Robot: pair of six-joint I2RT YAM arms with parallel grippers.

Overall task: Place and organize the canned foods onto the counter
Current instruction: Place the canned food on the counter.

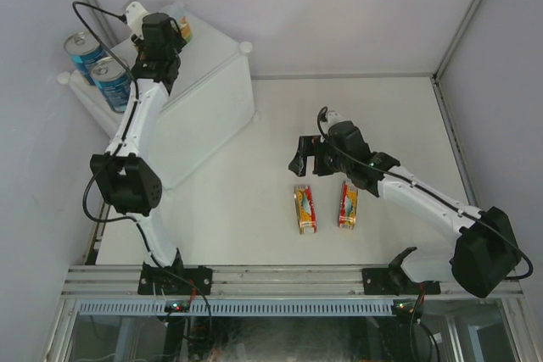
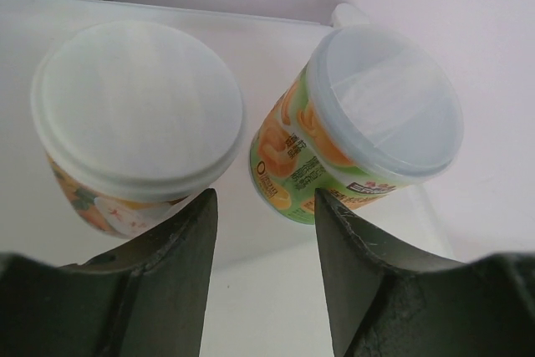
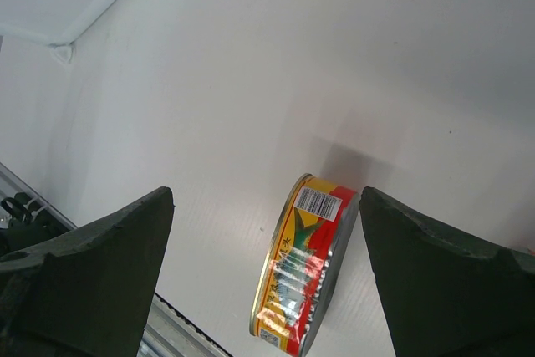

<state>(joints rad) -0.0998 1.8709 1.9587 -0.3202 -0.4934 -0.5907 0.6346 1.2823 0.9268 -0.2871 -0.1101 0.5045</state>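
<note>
The right arm was the nearer one. Its jaws hung spread wide and empty over a flat tin on the worktop. The tin lay below the gap between them, its long axis running near to far, so the jaws would likely close across its narrow width. A second tin lay just beside it. Up on the box, the left jaws stood half spread, pinching nothing, in front of one short can and another.
</note>
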